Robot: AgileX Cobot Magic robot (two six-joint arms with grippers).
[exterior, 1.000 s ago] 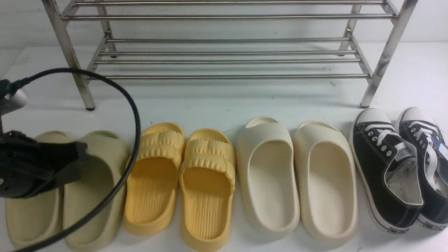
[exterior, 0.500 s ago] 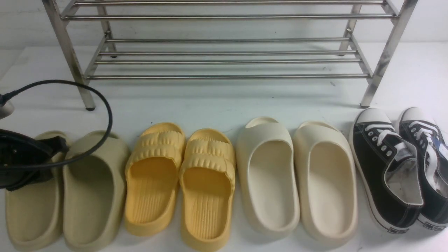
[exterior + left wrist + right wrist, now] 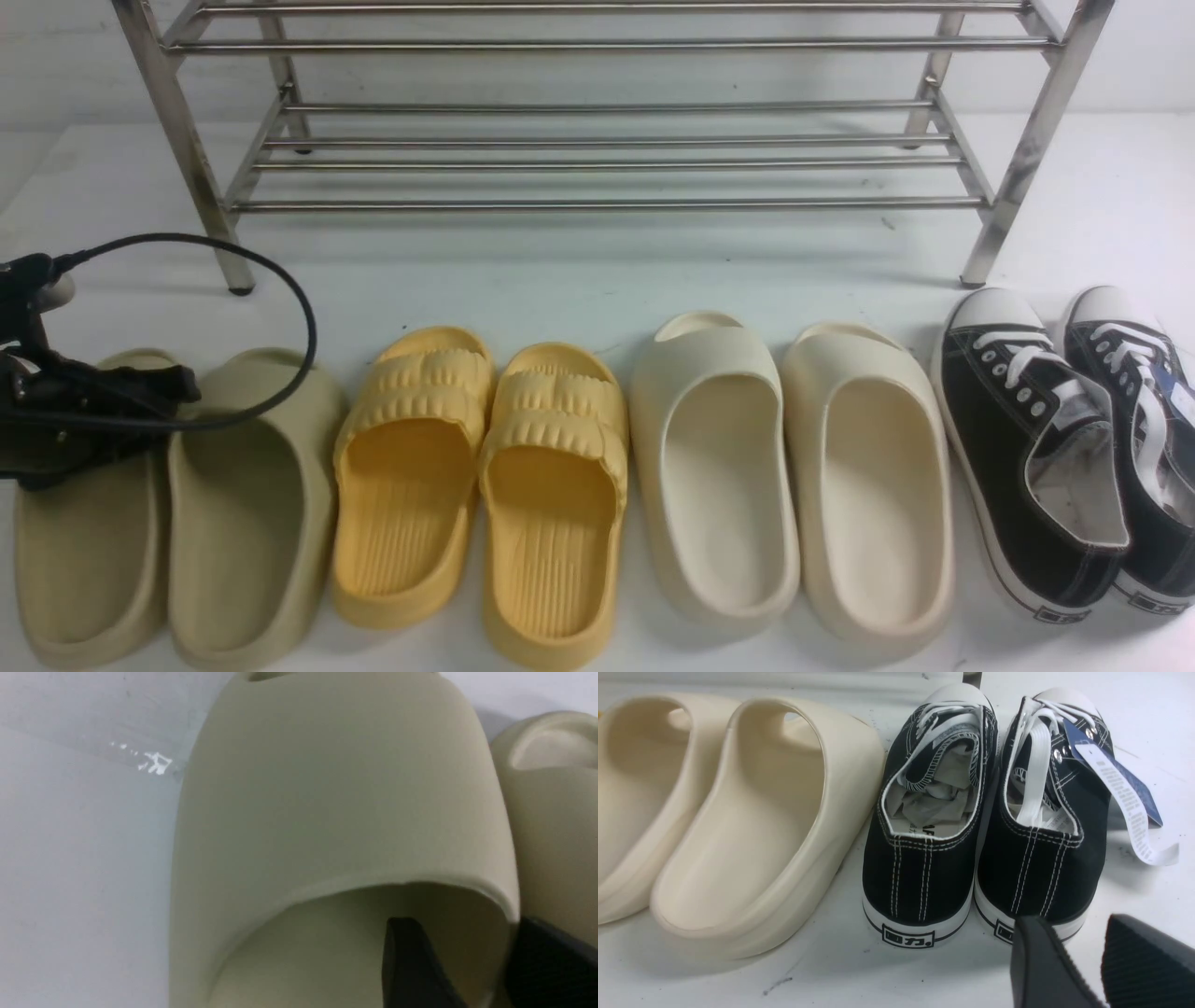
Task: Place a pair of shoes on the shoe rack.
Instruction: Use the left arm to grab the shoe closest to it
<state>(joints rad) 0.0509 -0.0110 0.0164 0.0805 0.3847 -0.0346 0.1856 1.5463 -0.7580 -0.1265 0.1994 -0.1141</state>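
Observation:
The pair of shoes, two olive-khaki slides, lies at the front left: the left one (image 3: pixel 79 569) and the right one (image 3: pixel 247 523). My left gripper (image 3: pixel 173 392) hangs low over the left slide's opening. In the left wrist view the left gripper (image 3: pixel 467 933) is open. One finger (image 3: pixel 411 961) is inside the left slide (image 3: pixel 336 788) under its upper band. The other finger (image 3: pixel 551 961) is outside, between it and the right slide (image 3: pixel 556 793). The steel shoe rack (image 3: pixel 597 166) stands behind. My right gripper (image 3: pixel 1073 933) is open, holding nothing.
In the same row stand yellow ribbed slides (image 3: pixel 485 485), cream slides (image 3: pixel 794 485) and black sneakers (image 3: pixel 1055 448). A black cable (image 3: pixel 303 317) loops from the left arm over the right olive slide. The right gripper hangs behind the heel of the sneaker (image 3: pixel 1031 858) that bears a tag (image 3: pixel 1120 788).
The left gripper has drawn back to the left, from over the seam between the two olive slides to the left slide's opening. The cable loop has shrunk. No shoe has moved.

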